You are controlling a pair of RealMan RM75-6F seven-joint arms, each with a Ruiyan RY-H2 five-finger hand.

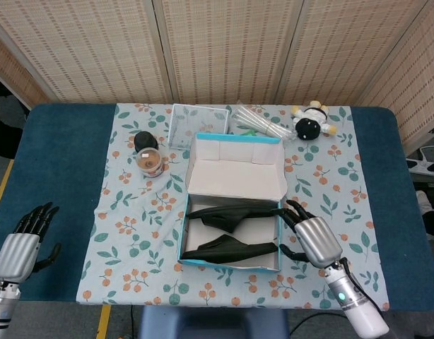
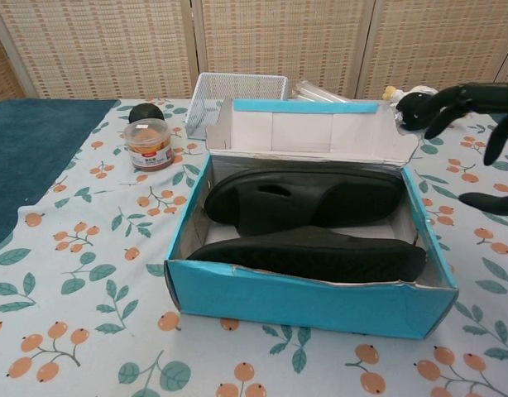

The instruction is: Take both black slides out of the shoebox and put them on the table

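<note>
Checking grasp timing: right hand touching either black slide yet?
Apart. In the chest view the right hand hovers open beyond the shoebox wall, with clear space between its fingers and both black slides.
</note>
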